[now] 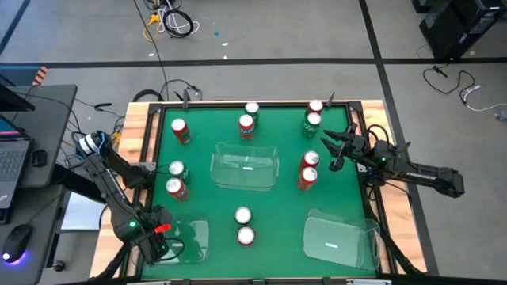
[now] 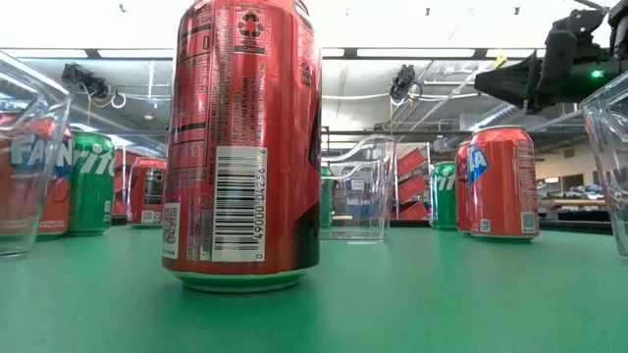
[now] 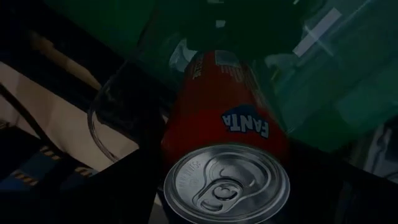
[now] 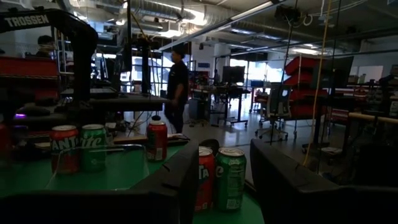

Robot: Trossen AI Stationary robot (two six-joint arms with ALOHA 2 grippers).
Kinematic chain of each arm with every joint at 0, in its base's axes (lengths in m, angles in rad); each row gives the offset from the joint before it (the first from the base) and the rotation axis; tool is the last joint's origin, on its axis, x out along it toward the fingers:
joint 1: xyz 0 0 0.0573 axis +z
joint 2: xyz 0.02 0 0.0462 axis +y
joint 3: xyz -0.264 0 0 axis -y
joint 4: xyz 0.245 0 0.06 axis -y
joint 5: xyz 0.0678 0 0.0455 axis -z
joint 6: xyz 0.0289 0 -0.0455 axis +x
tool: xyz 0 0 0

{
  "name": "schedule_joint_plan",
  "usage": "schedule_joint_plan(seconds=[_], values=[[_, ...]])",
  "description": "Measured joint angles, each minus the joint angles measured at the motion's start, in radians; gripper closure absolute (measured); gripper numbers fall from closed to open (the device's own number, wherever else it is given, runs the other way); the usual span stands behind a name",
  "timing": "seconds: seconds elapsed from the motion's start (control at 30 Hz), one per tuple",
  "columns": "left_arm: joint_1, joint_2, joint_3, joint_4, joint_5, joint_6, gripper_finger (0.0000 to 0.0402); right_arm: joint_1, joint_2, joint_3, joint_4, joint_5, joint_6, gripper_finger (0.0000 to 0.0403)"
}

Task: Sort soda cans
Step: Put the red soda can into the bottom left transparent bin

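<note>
Presently a red can (image 3: 224,162) is held in the left hand (image 1: 156,237), above the near-left bin (image 1: 194,237) at the tabletop's (image 1: 277,202) front-left corner. Its silver top faces the wrist camera, so the long axis runs roughly along the hand's line of sight; whether it is fully upright in the hand cannot be told. The left hand's fingers stand a can's width apart, gripping the can.

The remaining cans (image 1: 245,226) stand upright, tops up, axes vertical. Taking the centre bin (image 1: 245,168) as landmark: two sit in front of it, two to its left, one red further back-left, two behind it, two at back-right, and a red pair (image 1: 308,169) just to its right. A third bin (image 1: 341,237) lies front-right.

The right hand (image 1: 339,149) hovers just right of that pair, fingers partly apart and empty.

Risks, in my judgement: the left hand may clip the bin wall on withdrawal and topple the can; the right hand, closing on one of two touching cans, may knock over its neighbour.
</note>
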Motion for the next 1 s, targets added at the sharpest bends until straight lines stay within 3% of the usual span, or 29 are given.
schedule_joint_plan(seconds=[0.4, 0.73, 1.0], values=[[0.01, 0.0, -0.002, -0.08, -0.005, 0.027, 0.0086, 0.0, 0.0, 0.0, 0.001, 0.0, 0.0, 0.0272], [0.067, 0.0, -0.002, -0.097, 0.061, 0.09, 0.0057, 0.0, 0.0, 0.0, 0.005, 0.0, 0.0, 0.0269], [0.119, 0.0, -0.001, -0.092, 0.105, 0.198, 0.011, 0.0, 0.0, 0.0, 0.005, 0.0, 0.001, 0.0266]])
